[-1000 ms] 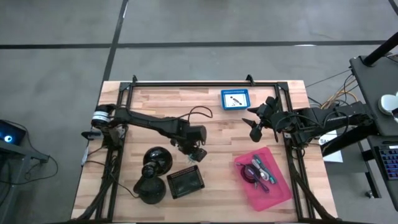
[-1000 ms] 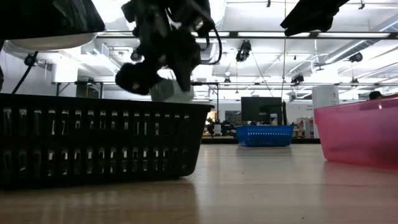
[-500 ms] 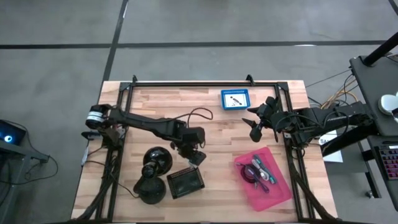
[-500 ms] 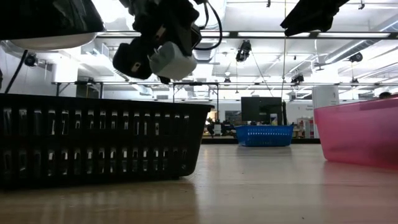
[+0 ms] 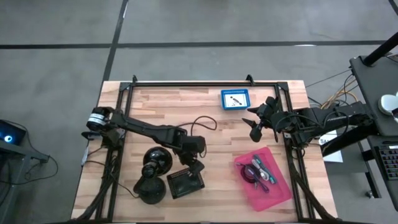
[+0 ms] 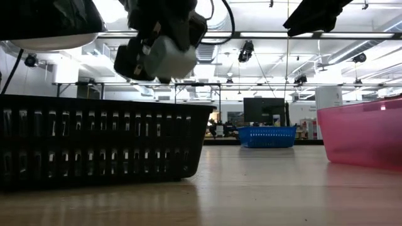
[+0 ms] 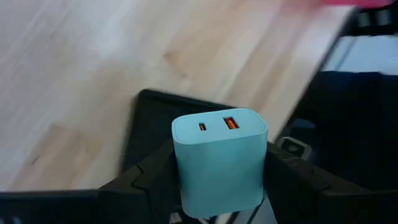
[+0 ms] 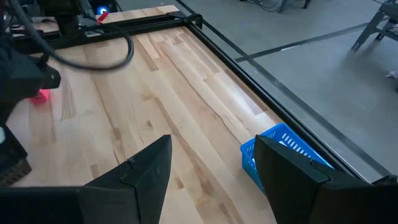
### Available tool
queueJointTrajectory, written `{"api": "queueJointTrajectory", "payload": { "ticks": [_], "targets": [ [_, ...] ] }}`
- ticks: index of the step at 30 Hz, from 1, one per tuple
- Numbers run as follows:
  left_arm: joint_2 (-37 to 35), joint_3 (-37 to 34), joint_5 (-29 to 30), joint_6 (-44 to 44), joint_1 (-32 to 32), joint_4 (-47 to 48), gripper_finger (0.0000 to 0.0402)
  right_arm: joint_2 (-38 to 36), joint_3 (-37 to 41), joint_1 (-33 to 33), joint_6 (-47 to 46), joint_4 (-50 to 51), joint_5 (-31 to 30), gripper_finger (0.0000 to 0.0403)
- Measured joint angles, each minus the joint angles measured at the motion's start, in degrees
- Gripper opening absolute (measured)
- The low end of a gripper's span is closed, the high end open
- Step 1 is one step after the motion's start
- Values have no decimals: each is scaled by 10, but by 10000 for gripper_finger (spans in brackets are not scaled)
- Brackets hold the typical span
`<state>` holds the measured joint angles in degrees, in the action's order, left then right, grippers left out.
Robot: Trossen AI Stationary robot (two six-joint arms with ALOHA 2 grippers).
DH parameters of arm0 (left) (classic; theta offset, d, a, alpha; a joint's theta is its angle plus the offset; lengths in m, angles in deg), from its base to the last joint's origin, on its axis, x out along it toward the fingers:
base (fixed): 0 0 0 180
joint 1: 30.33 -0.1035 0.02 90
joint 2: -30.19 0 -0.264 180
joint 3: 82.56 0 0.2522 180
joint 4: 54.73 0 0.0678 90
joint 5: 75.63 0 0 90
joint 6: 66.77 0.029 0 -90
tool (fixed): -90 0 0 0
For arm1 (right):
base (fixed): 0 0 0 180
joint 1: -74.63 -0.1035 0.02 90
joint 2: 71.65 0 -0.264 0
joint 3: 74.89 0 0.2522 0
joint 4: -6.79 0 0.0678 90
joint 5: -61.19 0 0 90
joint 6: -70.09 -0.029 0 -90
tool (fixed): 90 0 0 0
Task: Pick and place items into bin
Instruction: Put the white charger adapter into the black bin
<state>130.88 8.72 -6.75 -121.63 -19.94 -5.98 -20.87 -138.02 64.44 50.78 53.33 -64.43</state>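
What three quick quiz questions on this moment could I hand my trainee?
1. True or false: the left claw grips a pale teal charger cube.
2. Which bin lies under that claw: A black basket, B pink bin, C blue basket?
3. Fill in: the right claw is open and holds ____.

Key: 1 true; 2 A; 3 nothing.

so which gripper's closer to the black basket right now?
Left. The left gripper hangs just above the black basket, holding the pale teal cube. The right gripper waits open across the table, near the blue bin.
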Motion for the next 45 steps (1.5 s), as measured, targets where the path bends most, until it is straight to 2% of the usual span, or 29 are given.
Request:
{"api": "queueJointTrajectory", "payload": {
  "ticks": [10, 22, 32, 39, 45],
  "targets": [
    [9, -29, 0, 3, 12, -15, 184, 0, 0, 0, 0, 1, 0, 215],
    [33, -28, 5, 48, 24, -16, 184, 0, 1, 0, -1, 3, -1, 215],
    [59, -29, 5, 48, 25, -15, 184, 0, 2, 0, -2, 5, -1, 215],
    [64, -29, 5, 43, 25, -16, 221, 0, 3, 0, -2, 5, -1, 215],
    [64, -25, 4, 43, 25, -22, 227, 0, 3, 0, -2, 5, -1, 215]
  ]
}}
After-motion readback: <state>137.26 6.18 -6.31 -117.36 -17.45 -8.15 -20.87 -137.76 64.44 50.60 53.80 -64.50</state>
